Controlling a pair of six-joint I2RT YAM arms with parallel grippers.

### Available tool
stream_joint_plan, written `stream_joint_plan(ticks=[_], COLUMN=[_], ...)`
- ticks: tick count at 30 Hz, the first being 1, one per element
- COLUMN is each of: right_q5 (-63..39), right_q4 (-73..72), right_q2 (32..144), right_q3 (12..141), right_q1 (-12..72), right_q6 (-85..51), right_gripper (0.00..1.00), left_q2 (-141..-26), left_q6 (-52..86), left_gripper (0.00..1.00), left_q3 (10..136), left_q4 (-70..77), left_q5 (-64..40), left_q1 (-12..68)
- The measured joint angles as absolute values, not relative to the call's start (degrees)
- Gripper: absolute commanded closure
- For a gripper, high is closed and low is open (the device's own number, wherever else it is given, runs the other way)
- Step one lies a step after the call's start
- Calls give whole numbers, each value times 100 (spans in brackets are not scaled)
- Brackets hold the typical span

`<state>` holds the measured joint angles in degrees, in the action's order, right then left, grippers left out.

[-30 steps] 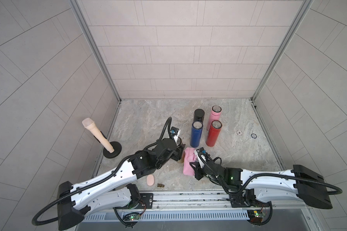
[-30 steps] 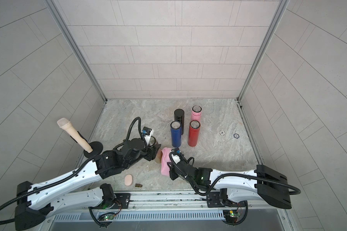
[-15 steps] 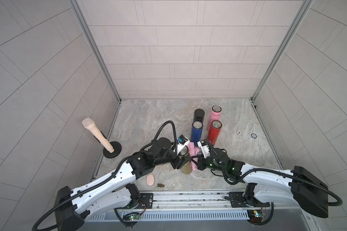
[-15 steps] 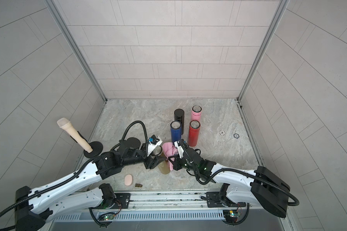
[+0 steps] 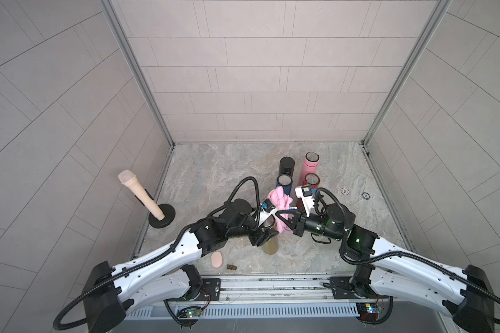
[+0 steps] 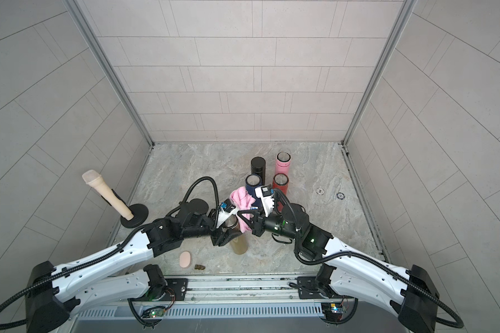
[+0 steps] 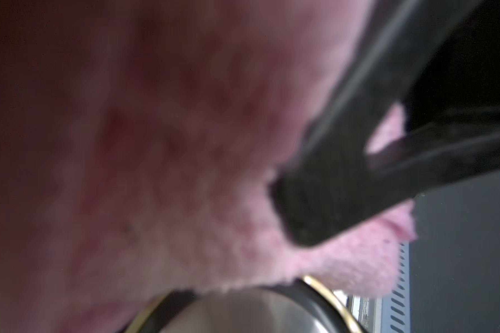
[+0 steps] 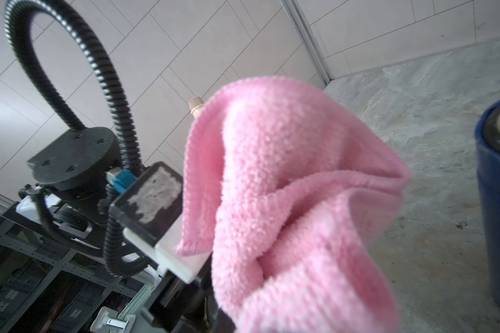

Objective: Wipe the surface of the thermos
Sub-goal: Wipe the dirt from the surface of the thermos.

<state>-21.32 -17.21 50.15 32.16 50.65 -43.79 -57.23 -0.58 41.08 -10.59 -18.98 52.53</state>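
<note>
The olive-gold thermos (image 5: 271, 245) (image 6: 239, 245) stands roughly upright near the front middle of the floor, its steel-topped lid on. My left gripper (image 5: 263, 235) (image 6: 226, 235) is shut on its upper body. I cannot tell whether its base touches the floor. My right gripper (image 5: 281, 219) (image 6: 241, 216) is shut on a pink cloth (image 5: 280, 201) (image 6: 243, 200) (image 8: 295, 187), which presses against the thermos's top and right side. In the left wrist view the cloth (image 7: 156, 144) fills most of the frame, with the right gripper's black fingers (image 7: 329, 201) over it.
Black (image 5: 287, 166), blue (image 5: 284, 184), pink (image 5: 311, 164) and red (image 5: 311, 183) thermoses stand close behind the cloth. A beige microphone on a black base (image 5: 161, 219) stands at the left wall. A pink oval (image 5: 216, 259) and a small brown piece (image 5: 231, 267) lie near the front edge.
Both arms have stayed close together. The cloth has been lifted up against the thermos's top, and the left gripper now holds the thermos upright.
</note>
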Motion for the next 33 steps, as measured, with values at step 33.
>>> stream_joint_plan(ticks=[33], right_q5=[-405], right_q4=[-1306], right_q2=[6342], right_q3=[3190], right_q1=[6678], right_q6=[-3361], right_gripper=[100], left_q2=[-6130], left_q6=[4368], left_gripper=[100], left_q3=[5218], left_q4=[-2091], left_q5=[2010], left_q1=[6130])
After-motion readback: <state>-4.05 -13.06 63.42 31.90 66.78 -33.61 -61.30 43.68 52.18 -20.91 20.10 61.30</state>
